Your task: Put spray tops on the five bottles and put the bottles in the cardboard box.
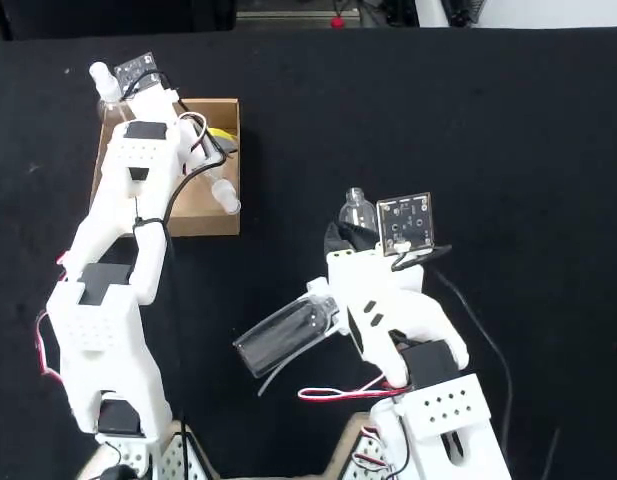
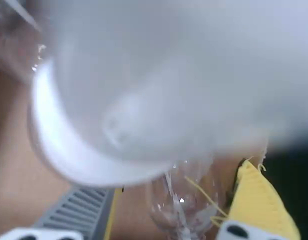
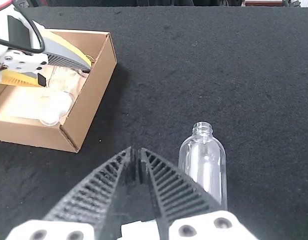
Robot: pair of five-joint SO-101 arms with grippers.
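Just beside the right claw (image 3: pixel 138 151) sits a bottle (image 3: pixel 203 165).

bench (image 1: pixel 508 130): black, plain, fine fuzzy texture
cardboard box (image 3: pixel 89 107): tan-brown outside, paler tan inside, no pattern
left arm (image 1: pixel 98 330): white shell, blk motor blocks, grid of small dark holes
right arm (image 1: pixel 398 310): white, blk blocks, same hole dots
left gripper (image 3: pixel 86 65) jaws: one grey w/ ribbed lines, one yellow
right gripper (image 3: pixel 137 151) jaws: blk, ribbed cross-lines; white at base
gripped bottle (image 2: pixel 181 210): clear w/ glints; its spray top (image 1: pixel 105 80) white
lying bottle (image 1: pixel 288 335): clear, reads dark vs bench; cap white
open-neck bottle (image 3: pixel 203 165): clear, pale grey sheen
boxed spray top (image 1: pixel 226 195): white
wires (image 1: pixel 338 392): red + white
cable (image 1: pixel 478 330): blk
camera board (image 1: pixel 405 222): blk, pale specks
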